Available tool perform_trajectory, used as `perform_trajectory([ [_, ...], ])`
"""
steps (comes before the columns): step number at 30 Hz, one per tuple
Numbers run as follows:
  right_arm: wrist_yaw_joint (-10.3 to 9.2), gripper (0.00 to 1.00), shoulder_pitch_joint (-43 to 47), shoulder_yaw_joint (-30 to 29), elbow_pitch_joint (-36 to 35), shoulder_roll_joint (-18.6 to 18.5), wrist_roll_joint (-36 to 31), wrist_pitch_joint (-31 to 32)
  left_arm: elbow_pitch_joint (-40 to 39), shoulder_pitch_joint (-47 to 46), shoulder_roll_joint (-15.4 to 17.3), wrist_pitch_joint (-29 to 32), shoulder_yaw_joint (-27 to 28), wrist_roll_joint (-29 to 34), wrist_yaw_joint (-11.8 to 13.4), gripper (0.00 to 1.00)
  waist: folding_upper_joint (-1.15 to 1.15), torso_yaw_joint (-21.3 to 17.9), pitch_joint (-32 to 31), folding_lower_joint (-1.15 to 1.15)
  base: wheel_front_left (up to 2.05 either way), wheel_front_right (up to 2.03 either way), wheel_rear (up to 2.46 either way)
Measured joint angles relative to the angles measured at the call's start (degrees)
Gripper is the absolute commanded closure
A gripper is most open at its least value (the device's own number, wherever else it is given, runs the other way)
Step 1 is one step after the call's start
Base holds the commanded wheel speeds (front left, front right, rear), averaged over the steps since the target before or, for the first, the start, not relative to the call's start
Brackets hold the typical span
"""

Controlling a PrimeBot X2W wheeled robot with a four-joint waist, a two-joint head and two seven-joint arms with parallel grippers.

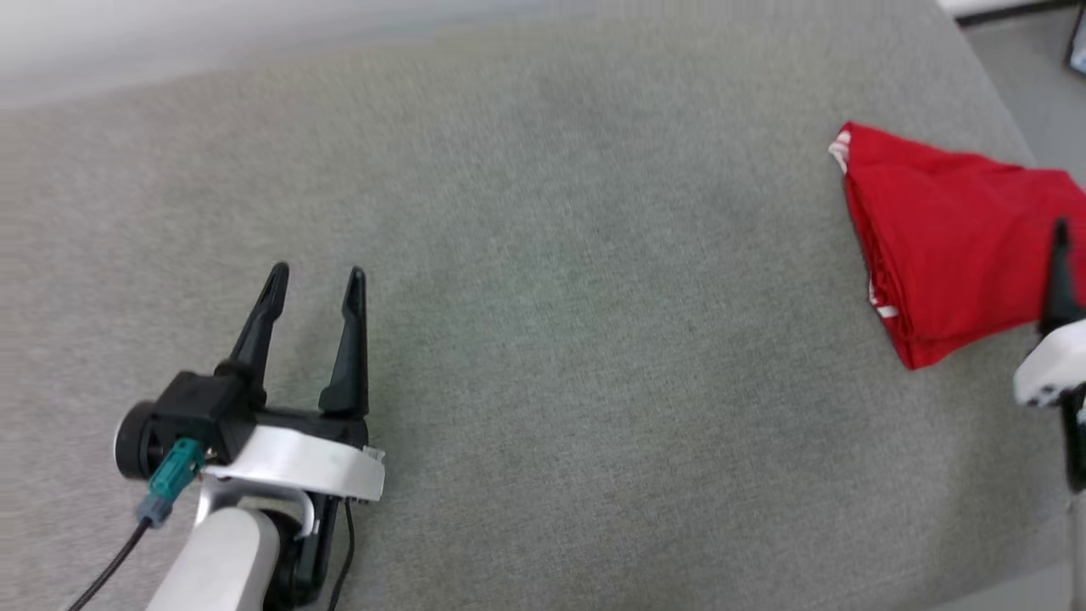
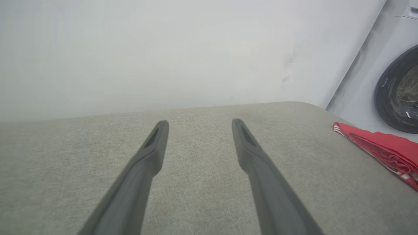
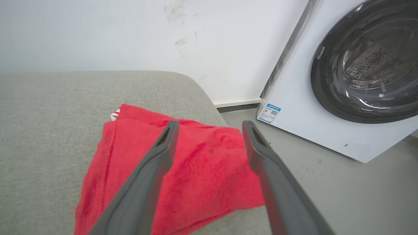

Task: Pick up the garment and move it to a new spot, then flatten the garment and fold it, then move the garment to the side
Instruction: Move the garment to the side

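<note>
The garment [image 1: 950,238] lies folded into a compact red bundle on the grey fabric-topped desk [image 1: 594,339], with a little red-and-white trim showing at its far corner and along its inner fold. In the right wrist view the garment's [image 3: 202,176] outer side runs right up to the desk's [image 3: 39,130] long edge, and the desk's rounded corner curves away just beyond its far end. Past that edge, on the garment's outer side, the pale floor [image 3: 326,182] opens out. A white washing machine [image 3: 326,107] with a dark round door stands on that floor, well apart from the garment, and a white wall [image 3: 98,32] rises beyond the garment's far end. The right claw [image 3: 210,123] hangs over the garment's near part with its jaws spread wide and nothing between them; its tips do not touch the cloth. In the head view one of its dark fingers [image 1: 1060,271] overlaps the garment's outer corner. On the garment's inner side a broad stretch of bare grey desk runs to the left claw [image 1: 317,271], which sits well apart from the garment. Its jaws stand apart and hold nothing. From the left wrist view the left claw [image 2: 200,122] points across bare desk toward the wall. There the garment [image 2: 385,150] shows as a low red wedge far off to one side, with the washing machine [image 2: 396,91] behind it.
</note>
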Motion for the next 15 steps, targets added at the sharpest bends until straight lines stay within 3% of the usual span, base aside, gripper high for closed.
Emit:
perform_trajectory([
  [7,0.00,0.00,12.3,6.1,-11.7,4.0,4.7,3.6,1.4,4.6,-1.5,-0.6,1.0,-2.0,-0.1,0.00,0.00,3.7,-6.8,-0.01,0.00,0.00,0.00],
  [15,0.00,0.00,21.7,11.2,-25.2,7.9,8.6,7.8,3.3,7.2,-0.1,-1.1,3.4,-2.5,-2.1,0.00,0.00,10.6,-10.9,-0.01,0.00,0.00,0.00],
])
